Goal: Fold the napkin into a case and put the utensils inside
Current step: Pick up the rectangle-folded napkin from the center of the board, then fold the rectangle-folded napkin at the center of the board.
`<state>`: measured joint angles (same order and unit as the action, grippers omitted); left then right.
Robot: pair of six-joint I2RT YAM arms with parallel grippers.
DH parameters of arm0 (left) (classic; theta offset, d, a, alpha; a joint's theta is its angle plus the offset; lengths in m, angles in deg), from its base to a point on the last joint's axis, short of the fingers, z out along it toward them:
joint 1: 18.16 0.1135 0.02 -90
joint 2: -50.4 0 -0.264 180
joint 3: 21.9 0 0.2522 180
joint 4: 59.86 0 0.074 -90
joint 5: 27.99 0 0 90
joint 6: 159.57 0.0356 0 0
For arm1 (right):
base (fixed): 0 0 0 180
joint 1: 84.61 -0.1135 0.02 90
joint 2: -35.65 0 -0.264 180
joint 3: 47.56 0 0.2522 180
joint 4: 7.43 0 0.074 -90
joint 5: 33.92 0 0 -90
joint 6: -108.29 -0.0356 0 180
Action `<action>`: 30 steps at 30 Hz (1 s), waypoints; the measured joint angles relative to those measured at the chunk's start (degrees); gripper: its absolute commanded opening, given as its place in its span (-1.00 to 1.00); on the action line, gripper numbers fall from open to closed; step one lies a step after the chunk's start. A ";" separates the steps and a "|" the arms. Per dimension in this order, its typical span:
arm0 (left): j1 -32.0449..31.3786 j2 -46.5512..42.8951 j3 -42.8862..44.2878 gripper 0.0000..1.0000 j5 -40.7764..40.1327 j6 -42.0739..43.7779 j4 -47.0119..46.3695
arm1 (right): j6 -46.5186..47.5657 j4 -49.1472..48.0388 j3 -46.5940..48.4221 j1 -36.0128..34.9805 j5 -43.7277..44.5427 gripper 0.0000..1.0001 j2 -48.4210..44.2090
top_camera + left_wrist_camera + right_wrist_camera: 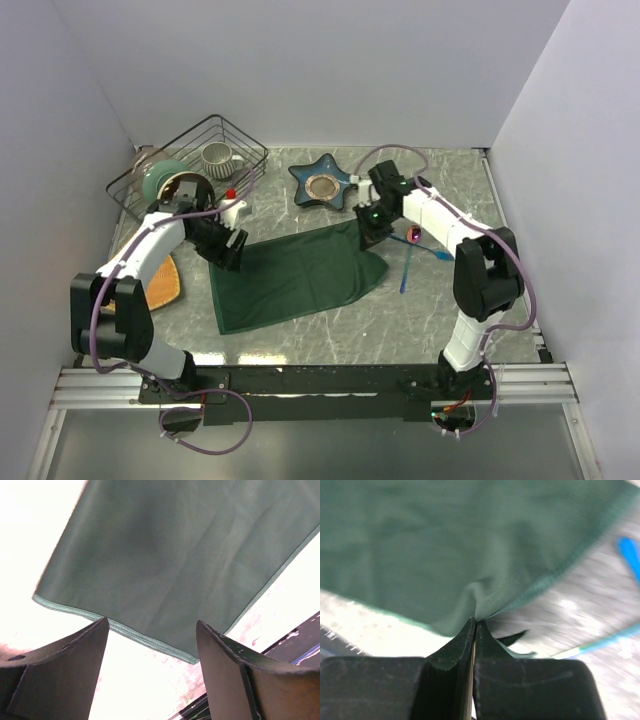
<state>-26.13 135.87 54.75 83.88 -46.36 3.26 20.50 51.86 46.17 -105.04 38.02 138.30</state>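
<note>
The dark green napkin (pixel 295 278) lies spread flat on the marble table, with its far right corner lifted. My right gripper (pixel 368 232) is shut on that corner; in the right wrist view the cloth (pixel 445 545) puckers into the closed tips (pixel 476 622). My left gripper (pixel 228 250) is open and empty at the napkin's far left corner. In the left wrist view the hemmed edge (pixel 170 565) lies just beyond the spread fingers (pixel 152 625). The blue utensil (pixel 405 268) lies right of the napkin and also shows in the right wrist view (pixel 600 642). The pink utensil (pixel 415 234) lies beside the right arm.
A star-shaped blue dish (pixel 323 183) sits behind the napkin. A wire basket (pixel 190 140) at the back left holds a mug (pixel 217 156) and a green bowl (pixel 158 178). An orange-tan mat (pixel 165 280) lies at the left. A small red-tipped white piece is part of the left gripper.
</note>
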 measured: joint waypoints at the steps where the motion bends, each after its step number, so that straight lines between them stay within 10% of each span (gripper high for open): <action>1: 0.83 -0.15 0.46 0.53 0.90 -0.26 0.07 | -0.31 -0.02 0.33 -1.38 -1.14 -1.00 0.00; 22: 15.47 -11.15 3.13 0.60 13.29 -8.11 1.11 | -13.66 -5.53 32.94 -28.92 -14.38 -1.00 24.04; 26: 17.03 -11.74 3.13 0.66 13.25 -8.09 1.29 | -15.65 -7.13 35.54 -32.02 -16.55 0.02 28.17; 30: 18.29 -11.76 3.13 0.67 13.27 -8.11 1.66 | -16.39 -7.89 35.52 -32.44 -17.62 0.11 30.49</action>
<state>-7.83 124.12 57.88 97.14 -54.47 4.92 4.11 43.97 81.69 -137.47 20.40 168.79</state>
